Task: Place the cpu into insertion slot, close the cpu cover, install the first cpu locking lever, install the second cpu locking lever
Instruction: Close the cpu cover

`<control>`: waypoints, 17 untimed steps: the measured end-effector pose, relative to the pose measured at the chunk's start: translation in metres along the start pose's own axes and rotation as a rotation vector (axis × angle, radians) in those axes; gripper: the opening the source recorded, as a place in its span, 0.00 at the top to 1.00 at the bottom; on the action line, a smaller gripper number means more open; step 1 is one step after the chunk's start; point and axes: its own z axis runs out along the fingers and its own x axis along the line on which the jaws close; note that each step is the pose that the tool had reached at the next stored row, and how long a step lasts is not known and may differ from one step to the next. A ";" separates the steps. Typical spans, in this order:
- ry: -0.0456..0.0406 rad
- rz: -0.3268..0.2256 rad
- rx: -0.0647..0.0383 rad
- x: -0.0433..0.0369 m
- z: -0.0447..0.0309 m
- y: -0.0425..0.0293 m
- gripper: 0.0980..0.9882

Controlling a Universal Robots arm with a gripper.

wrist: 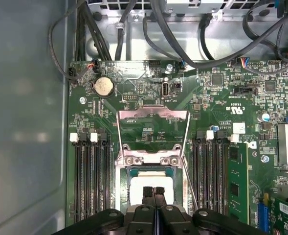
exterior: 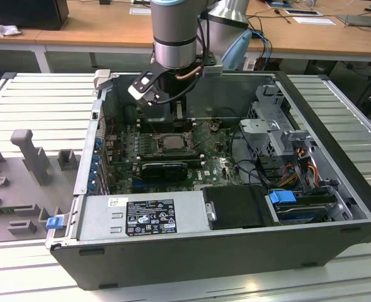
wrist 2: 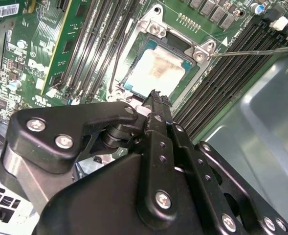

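Black fingers (wrist: pixel 147 196) press together above cpu (wrist: pixel 152 177); first wrist view shows cpu cover (wrist: pixel 152 116) open.

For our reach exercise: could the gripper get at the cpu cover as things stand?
Probably yes: the cpu cover is swung open just past the cpu, and nothing stands between it and the gripper above.

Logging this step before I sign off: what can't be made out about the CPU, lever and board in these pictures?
- The cpu: in both wrist views the gripper hides its near edge, so contact and full seating cannot be told.
- Locking lever: in the first wrist view, its lower end runs behind the gripper.
- Motherboard: in the exterior view, its far part lies behind the arm.
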 end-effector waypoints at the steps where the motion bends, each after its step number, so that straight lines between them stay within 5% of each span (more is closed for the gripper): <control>1: 0.0000 0.000 0.000 0.0000 0.0000 0.0002 0.99; 17: -0.0018 0.000 0.000 0.0011 -0.0078 0.0020 0.99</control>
